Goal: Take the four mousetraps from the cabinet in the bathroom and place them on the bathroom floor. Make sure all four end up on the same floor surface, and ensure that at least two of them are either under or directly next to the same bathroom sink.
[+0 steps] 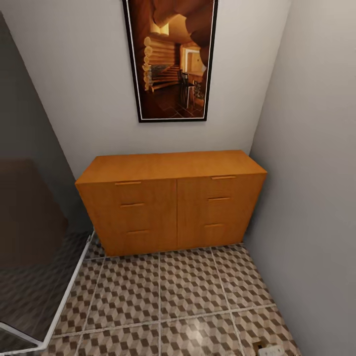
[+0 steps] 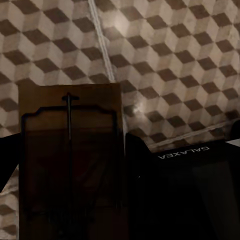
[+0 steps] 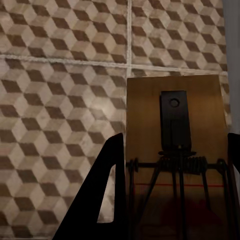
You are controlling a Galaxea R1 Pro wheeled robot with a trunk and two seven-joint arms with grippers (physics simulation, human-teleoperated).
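A narrow tiled room with an orange cabinet [image 1: 170, 202] against the far wall under a framed picture [image 1: 170, 57] leaves bare bathroom floor [image 1: 163, 301] beneath both arms, each gripper's fingers clenched on a mousetrap, left [image 2: 70, 155] and right [image 3: 175, 150], its long axis running out along them.

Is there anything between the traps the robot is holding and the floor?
Nothing visible. Each gripper holds a mousetrap, and beyond both traps there is just bare tiled floor.
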